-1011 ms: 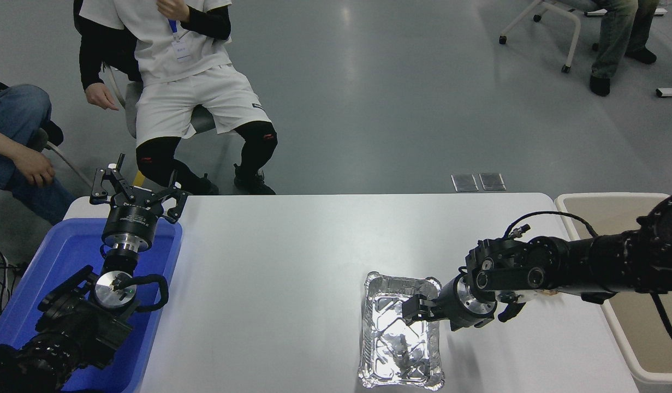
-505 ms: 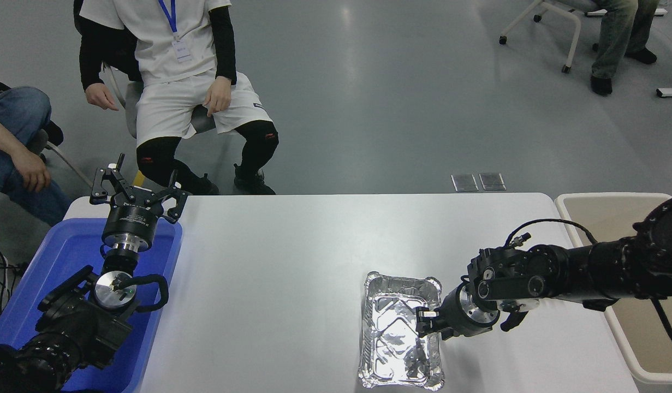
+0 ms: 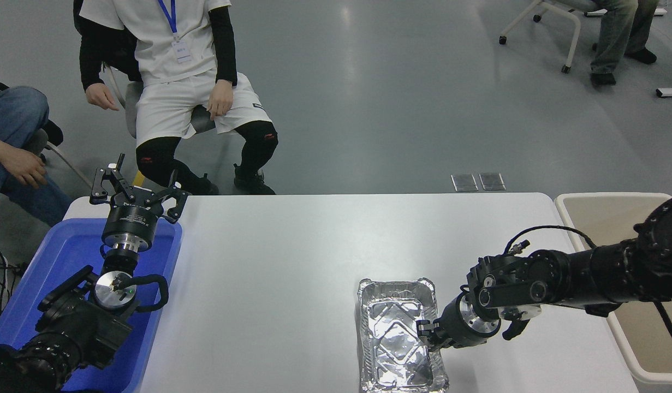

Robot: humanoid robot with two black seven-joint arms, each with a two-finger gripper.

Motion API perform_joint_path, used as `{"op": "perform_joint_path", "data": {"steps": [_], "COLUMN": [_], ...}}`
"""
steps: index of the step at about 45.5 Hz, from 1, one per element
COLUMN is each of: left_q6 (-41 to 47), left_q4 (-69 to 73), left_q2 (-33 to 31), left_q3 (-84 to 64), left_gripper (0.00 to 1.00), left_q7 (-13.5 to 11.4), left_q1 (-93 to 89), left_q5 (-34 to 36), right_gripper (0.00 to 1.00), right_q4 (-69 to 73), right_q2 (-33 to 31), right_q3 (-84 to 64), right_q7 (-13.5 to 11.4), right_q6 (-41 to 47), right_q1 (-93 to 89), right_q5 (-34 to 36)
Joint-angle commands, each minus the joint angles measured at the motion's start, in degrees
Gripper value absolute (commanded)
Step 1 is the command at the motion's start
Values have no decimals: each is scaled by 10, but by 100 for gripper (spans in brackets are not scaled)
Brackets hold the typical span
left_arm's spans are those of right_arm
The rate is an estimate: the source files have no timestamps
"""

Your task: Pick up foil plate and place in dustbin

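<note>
My right jaws (image 3: 429, 334) are pinched on the right rim of the foil plate (image 3: 397, 338), which sits on the tabletop (image 3: 292, 256) at the near edge, not lifted as far as I can see. So I judge the grasp made, while the lift and the carry to the dustbin (image 3: 598, 203) at the far right remain. The plate is thin, shiny, creased foil with a crimped rim; the bin is smooth beige plastic. My left jaws (image 3: 135, 188) hang spread over the blue bin (image 3: 57, 256).

A glossy grey floor (image 3: 379, 98) reflects overhead light beyond the white table (image 3: 292, 256). Two metal floor plates (image 3: 477, 182) lie near its far edge. A white wheeled chair (image 3: 554, 16) stands far right.
</note>
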Motion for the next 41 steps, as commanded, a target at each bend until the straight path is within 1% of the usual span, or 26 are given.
{"op": "perform_joint_path", "data": {"steps": [1,10,16,19,34,41], "left_q6": [0,0,0,0,0,0], "left_q4": [0,0,0,0,0,0], "left_q2": [0,0,0,0,0,0], "left_q3": [0,0,0,0,0,0], "left_gripper": [99,99,99,99,99,99], "left_q7": [0,0,0,0,0,0], "left_q1": [0,0,0,0,0,0], "left_q5": [0,-1,0,0,0,0], "right_gripper": [0,0,0,0,0,0], "right_q4": [33,85,105,113,144,146], "right_q2": [-28,-73,-84,-104,-149,-162], "right_q3": [0,-8,-41,-56,-105,-107], "right_q7": [0,-2,-3,-3,-9,-24], "right_q6": [7,58,112,144,244,271], "right_q1": [31,95,166,205,358,397], "right_q5": [0,-6,-7,-7,-8,-8]}}
